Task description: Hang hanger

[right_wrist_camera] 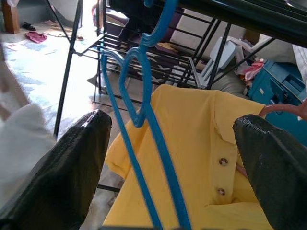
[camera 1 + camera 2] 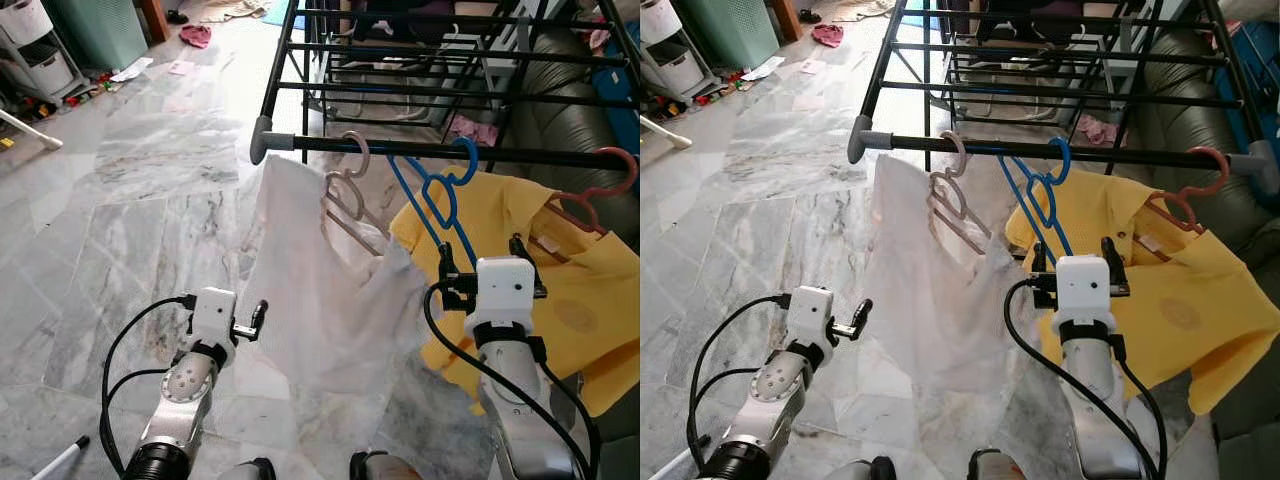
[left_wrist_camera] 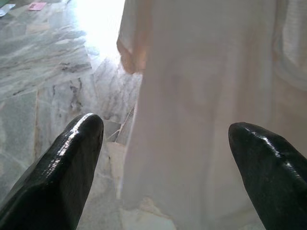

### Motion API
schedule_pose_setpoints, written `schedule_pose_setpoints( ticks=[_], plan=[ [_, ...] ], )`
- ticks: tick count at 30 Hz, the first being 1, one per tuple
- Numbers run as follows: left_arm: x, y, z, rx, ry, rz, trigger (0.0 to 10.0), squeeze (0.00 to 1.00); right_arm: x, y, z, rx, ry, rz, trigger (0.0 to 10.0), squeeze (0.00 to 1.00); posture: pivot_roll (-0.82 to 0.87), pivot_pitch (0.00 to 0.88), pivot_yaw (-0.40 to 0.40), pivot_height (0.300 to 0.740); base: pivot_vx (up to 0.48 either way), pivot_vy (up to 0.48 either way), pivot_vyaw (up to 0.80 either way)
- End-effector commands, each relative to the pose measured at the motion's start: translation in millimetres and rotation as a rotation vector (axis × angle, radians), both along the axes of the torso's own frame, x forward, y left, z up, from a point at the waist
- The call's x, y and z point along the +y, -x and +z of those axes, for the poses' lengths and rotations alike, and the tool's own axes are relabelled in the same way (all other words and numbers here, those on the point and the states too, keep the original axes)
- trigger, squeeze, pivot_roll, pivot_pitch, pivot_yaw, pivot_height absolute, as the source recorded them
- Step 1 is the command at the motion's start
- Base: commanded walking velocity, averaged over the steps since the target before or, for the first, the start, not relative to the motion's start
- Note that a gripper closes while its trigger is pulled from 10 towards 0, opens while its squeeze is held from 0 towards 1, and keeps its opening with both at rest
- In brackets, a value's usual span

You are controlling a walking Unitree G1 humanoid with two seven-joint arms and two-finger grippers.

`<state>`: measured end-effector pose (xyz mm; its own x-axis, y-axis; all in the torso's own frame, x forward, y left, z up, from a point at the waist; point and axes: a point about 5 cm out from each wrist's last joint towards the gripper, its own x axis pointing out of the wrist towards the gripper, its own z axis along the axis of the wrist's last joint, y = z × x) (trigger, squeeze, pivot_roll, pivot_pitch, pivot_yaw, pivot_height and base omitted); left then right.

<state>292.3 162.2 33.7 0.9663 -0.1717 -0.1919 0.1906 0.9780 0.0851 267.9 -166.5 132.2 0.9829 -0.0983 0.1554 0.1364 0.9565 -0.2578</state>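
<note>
Right end effector (image 1: pixel 168 158), fingers spread wide and holding nothing, faced the blue hanger (image 2: pixel 432 195), which hung hooked on the rack's front rail (image 2: pixel 520 153), its long axis slanting down toward the robot.

Grey-veined white marble floor tiles (image 2: pixel 150 200) gleam under bright daylight. A dark leather sofa (image 2: pixel 580 125) sits behind the black metal drying rack (image 2: pixel 400 90); a white plastic drawer unit (image 2: pixel 40 50) stands far off.
</note>
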Motion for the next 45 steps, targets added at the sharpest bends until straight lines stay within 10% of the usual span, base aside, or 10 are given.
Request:
schedule_pose_setpoints(
  ticks=[1, 32, 34, 35, 45],
  plan=[
    [2.6, 2.1, -3.0, 0.008, -0.014, 0.018, 10.0, 0.0, 4.5, 2.7, 1.7, -0.014, 0.007, 0.013, 10.0, 1.0, -0.21, 0.192, 0.026, 0.74, 0.0, 0.0, 0.0],
    [-6.9, 0.2, -8.4, 0.042, -0.038, 0.01, 10.0, 0.0, 13.6, -4.0, 1.1, -0.012, 0.031, 0.066, 10.0, 0.98, -0.2, 0.175, 0.018, 0.74, -0.171, 0.0, 0.0],
    [-7.1, 0.4, -8.9, 0.044, -0.039, 0.01, 10.0, 0.0, 14.1, -4.3, 0.9, -0.011, 0.03, 0.068, 10.0, 0.83, -0.2, 0.176, 0.018, 0.74, -0.332, 0.0, 0.0],
    [-7.2, 0.6, -9.4, 0.045, -0.039, 0.01, 10.0, 0.0, 14.3, -4.5, -0.1, -0.004, 0.026, 0.07, 10.0, 0.0, -0.2, 0.177, 0.017, 0.74, -0.33, 0.0, 0.0],
    [-7.4, 0.5, -11.0, 0.052, -0.044, 0.01, 10.0, 0.0, 12.4, -6.0, -2.5, 0.013, 0.0, 0.055, 10.0, 0.0, -0.21, 0.178, 0.018, 0.74, -0.332, 0.0, 0.0]
  ],
)
